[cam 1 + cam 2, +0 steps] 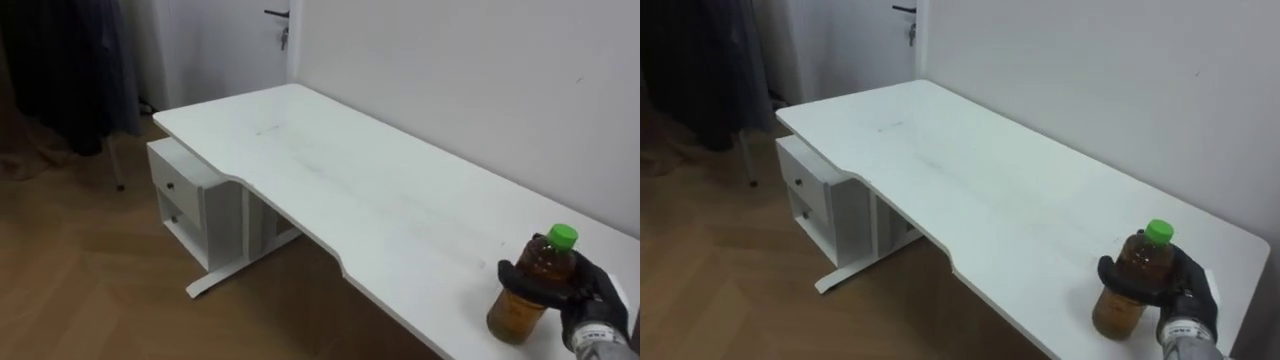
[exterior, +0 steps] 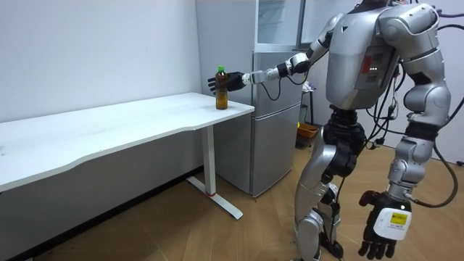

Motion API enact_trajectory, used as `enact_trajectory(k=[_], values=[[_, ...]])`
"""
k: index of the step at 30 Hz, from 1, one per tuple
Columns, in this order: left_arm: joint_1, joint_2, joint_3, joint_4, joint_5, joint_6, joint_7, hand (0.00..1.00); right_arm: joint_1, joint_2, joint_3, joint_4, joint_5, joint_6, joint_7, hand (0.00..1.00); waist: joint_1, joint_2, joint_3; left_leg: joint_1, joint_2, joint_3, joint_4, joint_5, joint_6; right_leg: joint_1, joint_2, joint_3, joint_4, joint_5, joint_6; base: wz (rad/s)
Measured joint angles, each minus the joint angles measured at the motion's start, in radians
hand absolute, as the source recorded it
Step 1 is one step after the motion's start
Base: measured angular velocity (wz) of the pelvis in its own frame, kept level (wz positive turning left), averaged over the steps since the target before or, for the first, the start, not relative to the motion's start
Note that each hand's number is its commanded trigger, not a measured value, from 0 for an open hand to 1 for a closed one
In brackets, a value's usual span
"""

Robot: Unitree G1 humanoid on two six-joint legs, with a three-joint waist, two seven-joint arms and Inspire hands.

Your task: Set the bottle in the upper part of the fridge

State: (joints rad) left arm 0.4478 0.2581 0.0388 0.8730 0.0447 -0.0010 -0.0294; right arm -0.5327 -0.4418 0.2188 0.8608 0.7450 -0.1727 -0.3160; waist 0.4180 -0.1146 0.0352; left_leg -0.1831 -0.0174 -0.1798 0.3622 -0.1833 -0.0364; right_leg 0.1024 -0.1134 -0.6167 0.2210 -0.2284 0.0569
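A clear bottle (image 1: 528,292) of brown drink with a green cap stands upright near the right end of the white table (image 1: 330,170). My right hand (image 1: 592,296) reaches in from the lower right, its dark fingers curled round the bottle's upper half. In the room view the bottle (image 2: 221,98) sits at the table corner closest to the silver fridge (image 2: 275,116), with the right hand (image 2: 234,81) on it at the end of an outstretched arm. My left hand (image 2: 388,225) hangs at my side with relaxed fingers. I stand beside the fridge, facing the table.
A white wall runs behind the table. A white drawer unit (image 1: 190,200) stands under its far left part, beside a table leg. A white door (image 1: 250,40) and dark curtain (image 1: 60,60) lie beyond. The fridge's upper section (image 2: 279,22) rises behind my arm. The floor is wood.
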Motion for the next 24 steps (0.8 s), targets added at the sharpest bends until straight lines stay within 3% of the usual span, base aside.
enact_trajectory(k=[10,16,19,24], values=[[0.002,0.005,0.000,-0.029,-0.055,-0.008,0.029,0.00,-0.012,-0.020,0.000,0.008,0.003,-0.001,0.014,1.00,-0.010,0.014,-0.0005,-0.016,0.000,0.005,0.010,0.000,0.000,-0.018,-0.001,0.004,0.001,0.001,-0.001,-0.01],[0.002,-0.009,0.001,-0.028,-0.053,-0.013,0.034,0.00,-0.011,-0.021,-0.005,0.002,-0.003,-0.001,0.047,1.00,-0.026,0.033,-0.0009,-0.014,0.000,0.005,0.011,0.000,0.000,-0.016,-0.002,0.003,0.001,0.001,-0.001,0.00],[0.002,-0.011,0.001,-0.028,-0.053,-0.013,0.044,0.00,-0.006,-0.021,-0.005,-0.007,0.000,-0.001,0.051,1.00,-0.037,0.048,-0.0095,-0.011,0.000,0.016,-0.002,0.003,0.004,-0.011,-0.005,0.007,0.001,0.001,0.000,-0.04],[0.014,-0.015,0.006,-0.028,-0.053,-0.014,0.047,0.00,0.003,-0.021,-0.005,-0.014,-0.001,0.013,0.068,1.00,-0.069,0.055,-0.0110,0.023,0.001,0.029,-0.021,0.005,0.007,0.010,-0.010,0.015,0.000,0.001,0.001,-0.05]])
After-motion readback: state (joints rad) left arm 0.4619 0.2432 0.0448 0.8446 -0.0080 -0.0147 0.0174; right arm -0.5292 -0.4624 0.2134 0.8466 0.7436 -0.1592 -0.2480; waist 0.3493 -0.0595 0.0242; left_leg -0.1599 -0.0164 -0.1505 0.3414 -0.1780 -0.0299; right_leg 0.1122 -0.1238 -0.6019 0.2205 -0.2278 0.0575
